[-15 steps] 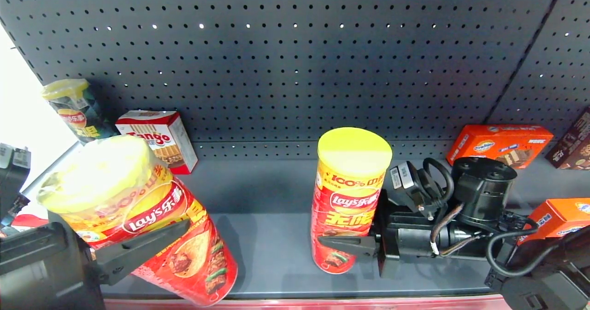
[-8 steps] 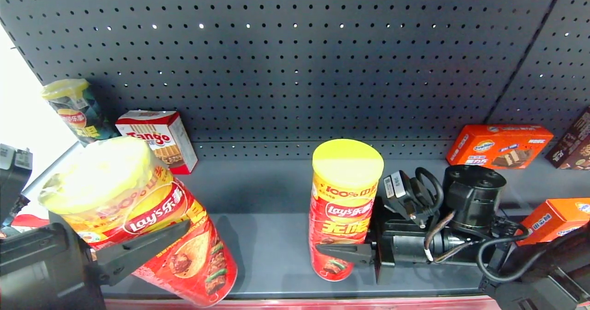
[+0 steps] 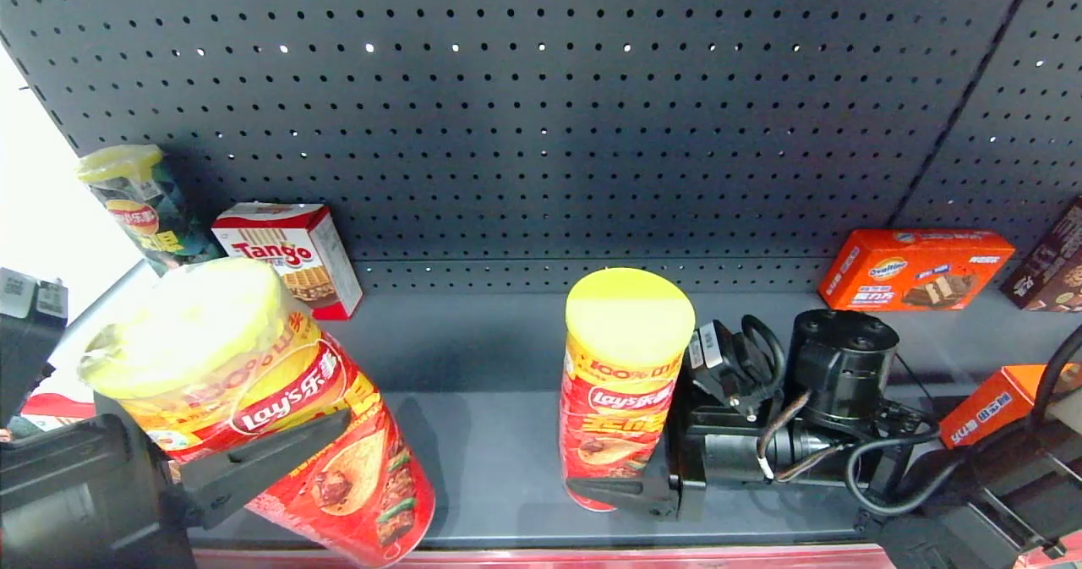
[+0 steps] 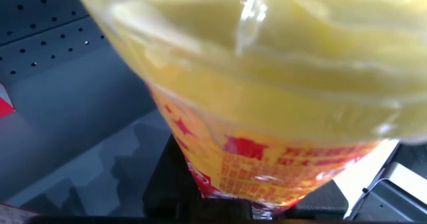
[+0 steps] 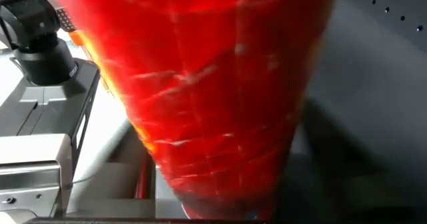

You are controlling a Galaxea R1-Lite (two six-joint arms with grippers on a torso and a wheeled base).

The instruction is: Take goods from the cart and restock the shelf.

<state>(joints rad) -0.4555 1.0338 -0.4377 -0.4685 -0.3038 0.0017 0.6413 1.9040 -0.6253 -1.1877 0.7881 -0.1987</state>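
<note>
Lowered toward the shelf's (image 3: 490, 358) front, the right can (image 3: 621, 383) stood upright, the right gripper (image 3: 610, 478) opening around it. The left gripper (image 3: 245, 467) clamped the left can (image 3: 254, 408), tilted over the shelf's front-left corner. Seating the base flat before letting go seemed wise.

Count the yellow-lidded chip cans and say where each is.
3. A dark can stands at the shelf's back left; a tilted red can sits in the left end effector, front left; an upright red can stands between the right end effector's opening jaws, mid-shelf. Others may be hidden.
</note>
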